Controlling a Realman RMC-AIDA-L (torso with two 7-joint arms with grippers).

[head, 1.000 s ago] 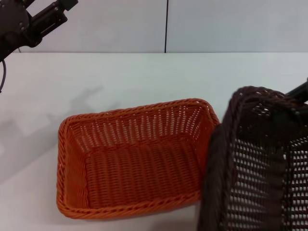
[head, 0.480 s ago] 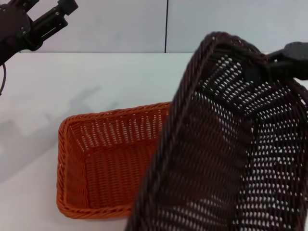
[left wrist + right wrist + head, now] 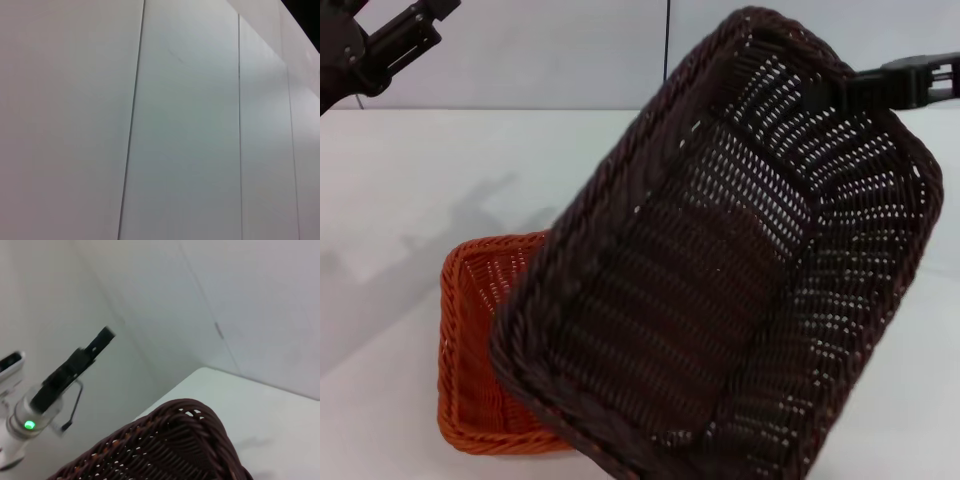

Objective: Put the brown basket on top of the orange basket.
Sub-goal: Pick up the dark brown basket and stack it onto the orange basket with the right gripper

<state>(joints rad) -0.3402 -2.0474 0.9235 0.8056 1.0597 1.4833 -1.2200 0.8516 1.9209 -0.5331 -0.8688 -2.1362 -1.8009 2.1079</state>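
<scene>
So the right gripper [image 3: 835,92] is clamping onto the far rim of the brown basket [image 3: 720,270], up near the basket's back right corner, and it's holding the whole thing off the table. The black arm is coming in from the right edge of the head view, and only the finger part touching the braided rim is really visible, pinched on the wicker.

The brown basket is hanging tilted pretty steeply, open side facing toward the robot's head, so you're looking straight into its woven bottom. Its near corner is dipping low at the front and its far end is sticking up high against the wall. It's sitting in the air above and in front of the orange basket [image 3: 470,340], covering most of it from the head camera. Whether the two baskets are touching, I can't tell.

The orange basket is lying flat on the white table [image 3: 440,170], open side up, with just its left end and near left corner peeking out.

The left gripper [image 3: 405,35] is parked way up at the far left, well clear of both baskets. Can't make out how its fingers are standing. Its wrist cam is just showing wall panels [image 3: 185,125].
</scene>
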